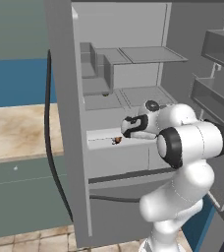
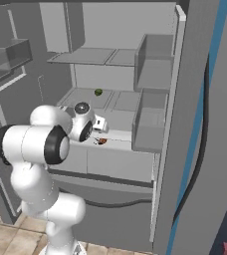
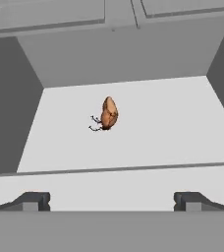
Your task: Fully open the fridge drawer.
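The wide, shallow light-grey fridge drawer [image 1: 119, 155] sits low in the tall grey fridge [image 1: 65, 123], partly pulled out, with a small brown-orange object [image 3: 108, 114] on its whitish floor. The two-finger tool [image 3: 111, 201] hovers spread open over the front edge. Hook the front lip and pull straight outward, level.

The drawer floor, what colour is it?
Whitish, with the drawer walls grey; the hand view shows it best.
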Available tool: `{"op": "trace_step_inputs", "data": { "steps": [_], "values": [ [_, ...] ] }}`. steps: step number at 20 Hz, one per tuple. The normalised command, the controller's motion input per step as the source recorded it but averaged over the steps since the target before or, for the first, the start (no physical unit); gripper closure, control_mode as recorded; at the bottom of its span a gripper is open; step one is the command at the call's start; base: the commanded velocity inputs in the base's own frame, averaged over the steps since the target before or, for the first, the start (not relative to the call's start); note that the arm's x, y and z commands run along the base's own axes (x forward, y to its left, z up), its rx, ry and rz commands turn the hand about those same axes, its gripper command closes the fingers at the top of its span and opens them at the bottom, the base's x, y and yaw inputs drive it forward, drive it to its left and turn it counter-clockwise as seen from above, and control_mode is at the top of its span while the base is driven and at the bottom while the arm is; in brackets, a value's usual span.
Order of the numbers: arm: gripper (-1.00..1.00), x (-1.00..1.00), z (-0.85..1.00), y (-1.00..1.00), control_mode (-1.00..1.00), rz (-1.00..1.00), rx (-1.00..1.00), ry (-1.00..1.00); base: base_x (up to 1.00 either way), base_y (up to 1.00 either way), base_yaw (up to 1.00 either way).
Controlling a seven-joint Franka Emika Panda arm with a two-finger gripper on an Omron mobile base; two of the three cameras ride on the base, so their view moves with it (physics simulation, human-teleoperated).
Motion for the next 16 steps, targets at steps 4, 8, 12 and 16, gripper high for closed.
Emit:
{"op": "trace_step_inputs", "data": {
  "steps": [4, 8, 12, 16],
  "values": [
    [-1.0, 0.19, -0.25, 0.0, -1.0, -0.02, 0.0, -0.14, 0.0, 0.0, 0.0],
    [-1.0, 0.1, -0.25, 0.0, -1.0, -0.02, 0.0, -0.1, 0.0, 0.0, 0.0],
    [-1.0, -0.16, -0.25, -0.01, -1.0, -0.03, 0.0, 0.12, 0.0, 0.0, 0.0],
    [-1.0, -0.55, -0.16, -0.17, -1.0, -0.03, 0.0, 0.25, 0.0, 0.0, 0.0]
  ]
}}
